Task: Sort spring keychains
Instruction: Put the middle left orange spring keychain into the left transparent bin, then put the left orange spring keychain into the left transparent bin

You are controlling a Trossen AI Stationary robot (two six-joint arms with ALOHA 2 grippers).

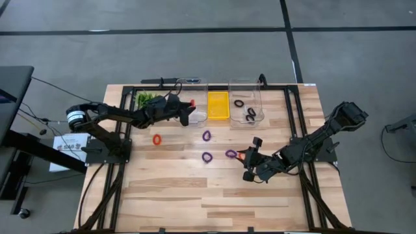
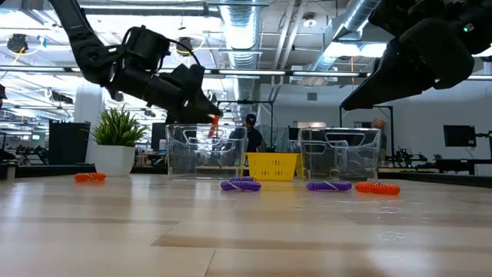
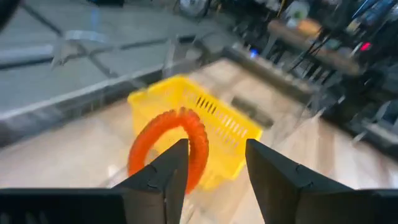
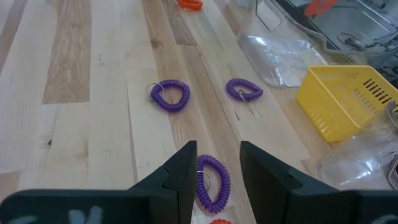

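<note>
Three bins stood in a row at the table's (image 1: 195,201) far edge, a basket (image 1: 218,105) between two boxes. Three keychains (image 1: 245,110) lay in the right box (image 1: 246,86). Three more (image 1: 207,136) lay before the basket, another (image 1: 156,139) further left.

Light wooden table (image 1: 195,195) carries two clear bins (image 1: 244,88), yellow basket (image 1: 218,105), plant (image 1: 144,99), scattered spring keychains (image 1: 207,156)

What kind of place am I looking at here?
Probably a robotics lab or workshop: exposed ceiling ducts, desks with monitors behind, and two robot arms at a wooden table sorting spring keychains.
</note>
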